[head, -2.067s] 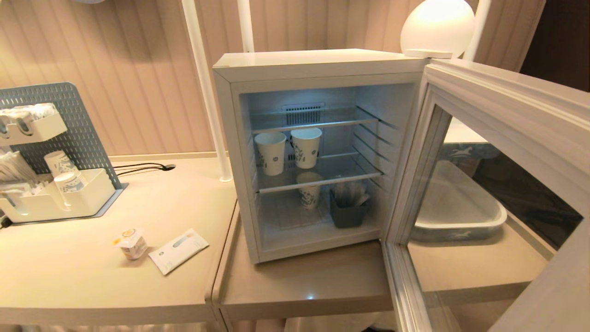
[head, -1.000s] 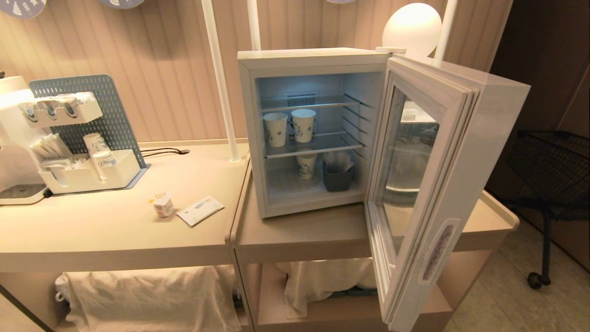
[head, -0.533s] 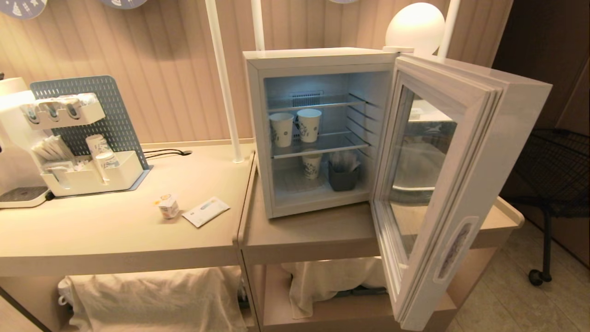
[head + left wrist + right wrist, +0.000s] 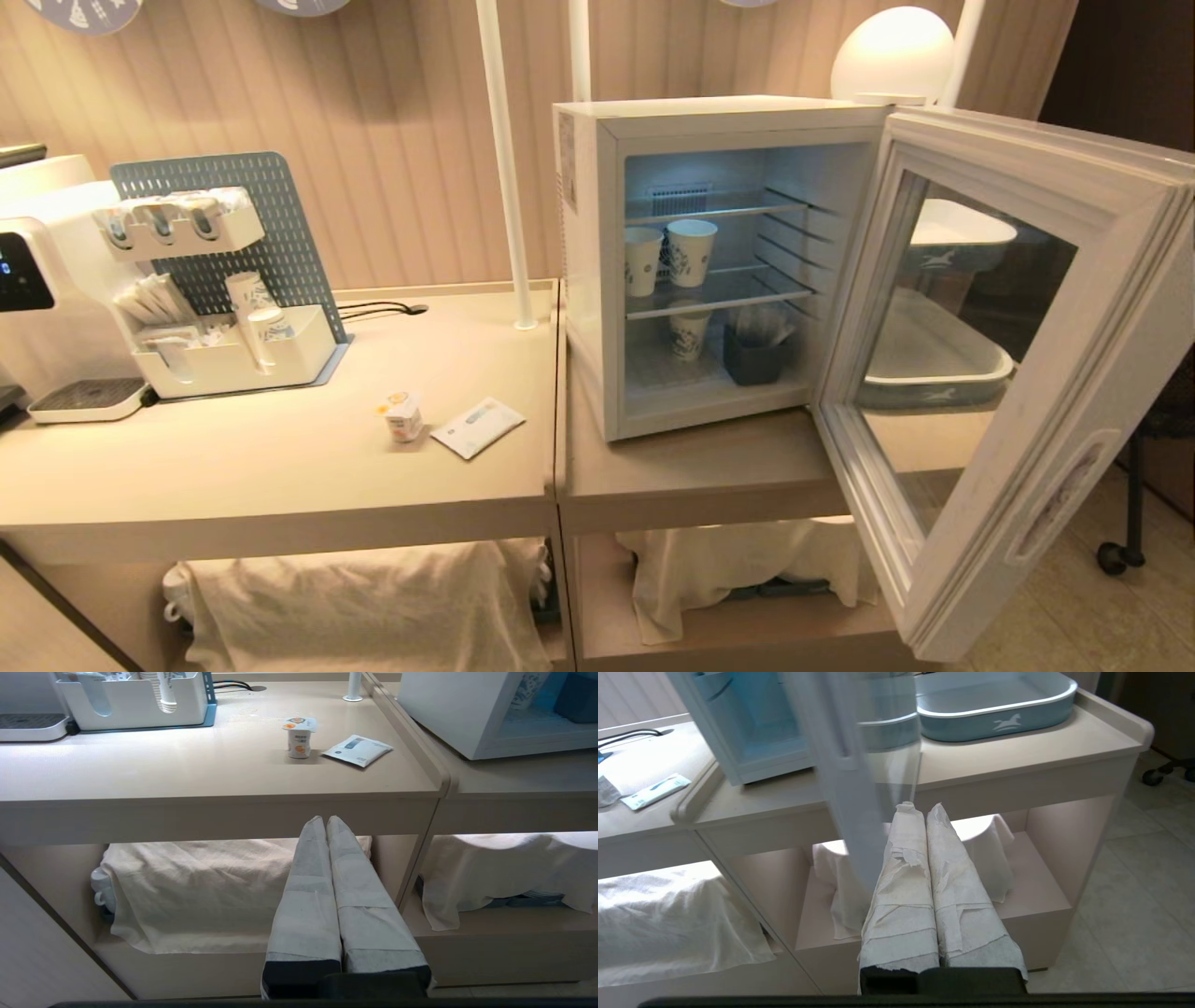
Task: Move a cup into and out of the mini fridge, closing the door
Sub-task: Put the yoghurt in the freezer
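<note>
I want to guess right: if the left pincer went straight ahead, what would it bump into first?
Probably the table's front edge, just below the cup. The shut left pincer points there, though depth is hard to judge.

My cup [image 4: 403,415] is standing on the left counter [image 4: 233,467] beside a packet [image 4: 477,427]. The mini fridge [image 4: 588,280] is sitting right of them, its door [image 4: 1018,373] swinging wide, paper cups [image 4: 677,252] sitting inside.

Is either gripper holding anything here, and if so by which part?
Nothing is held. The left gripper and right gripper are both shut on nothing, below the counter edge. The cup stands untouched on the counter.
</note>
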